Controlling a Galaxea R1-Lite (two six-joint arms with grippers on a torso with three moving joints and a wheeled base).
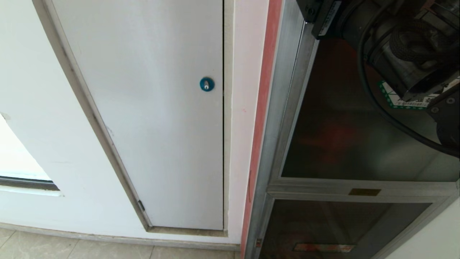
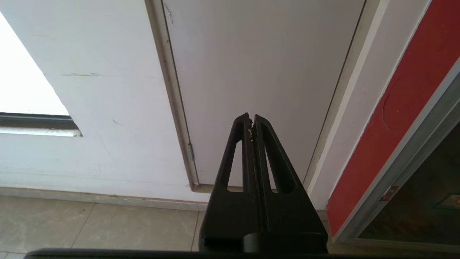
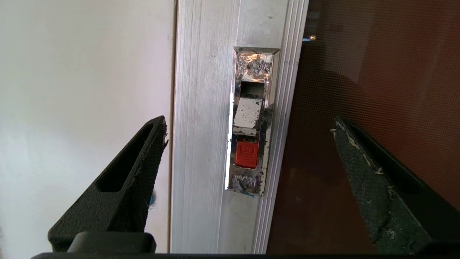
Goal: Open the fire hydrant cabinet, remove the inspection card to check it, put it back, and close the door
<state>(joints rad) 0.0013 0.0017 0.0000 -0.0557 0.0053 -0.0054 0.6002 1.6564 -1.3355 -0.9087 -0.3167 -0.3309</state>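
Between spread right gripper [image 3: 248,124] fingers, door [image 3: 377,72] latch [image 3: 248,120], untouched

Head view: set high, aimed forward and down; white panel [image 1: 143,118] at 9 o'clock, door [image 1: 359,144] at 3 o'clock.
Left wrist view: held low, faced at the panel's [image 2: 258,72] foot.
Right wrist view: brought close to the latch [image 3: 248,122].
Shared: panel, door frame.

My right gripper [image 3: 248,124]: matte black, textured wedge fingers [image 3: 373,180] with slotted cut-outs, pads scuffed whitish. My left gripper [image 2: 251,118]: identical black pair. Right arm [image 1: 402,39]: black-and-silver housing, black cable [image 1: 373,104].
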